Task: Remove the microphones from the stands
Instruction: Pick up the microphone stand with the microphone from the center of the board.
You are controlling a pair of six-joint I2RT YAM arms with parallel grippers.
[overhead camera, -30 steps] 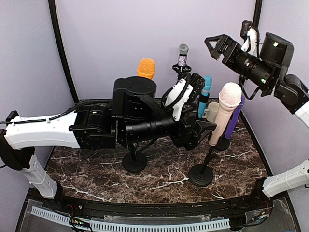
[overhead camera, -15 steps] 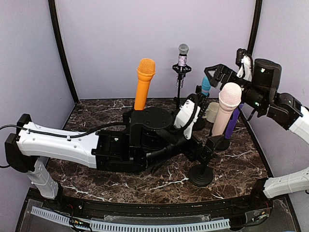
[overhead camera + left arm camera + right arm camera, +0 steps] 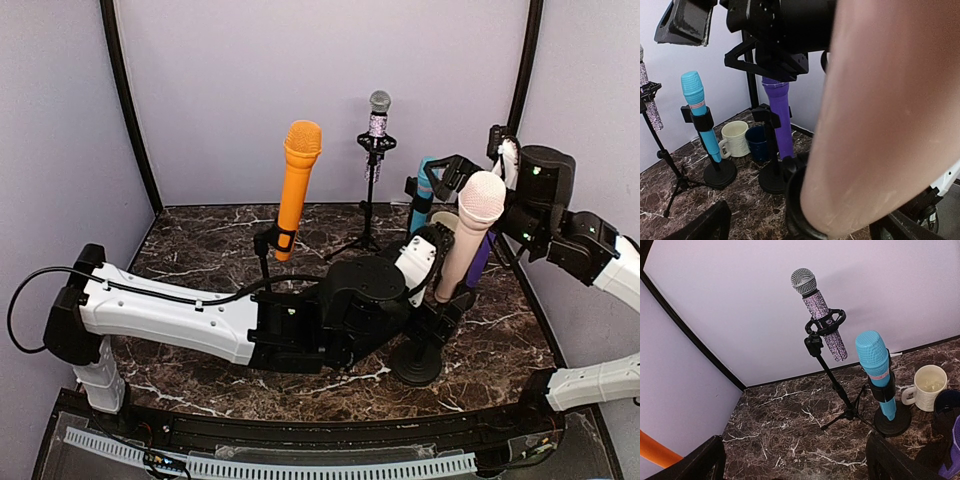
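The pink microphone [image 3: 470, 235] sits in the black clip of its stand, leaning with its rounded head up and toward the right. The stand's round black base [image 3: 416, 362] rests on the dark marble counter [image 3: 200, 250], front right. The left hand [image 3: 442, 312] reaches in low beside the microphone's lower body. In the left wrist view the pink barrel fills the space between the 2 fingers, which stand spread wide at the bottom corners. The hand is fully apart and grips nothing; whether a finger touches the barrel cannot be told.

Just behind stands a purple microphone [image 3: 780, 117] on its own round base, with a cream mug [image 3: 735, 139] and a dark blue mug [image 3: 757, 142] side by side next to it. A teal microphone [image 3: 875, 362] stands nearby; it wears a pale pink band below its head, and any print on it is too small to read. Farther back, a glittery microphone [image 3: 377, 118] is on a tripod, and an orange microphone [image 3: 297, 185] stands to the left.

The right hand [image 3: 447, 172] hovers above the teal microphone, spread wide and empty.
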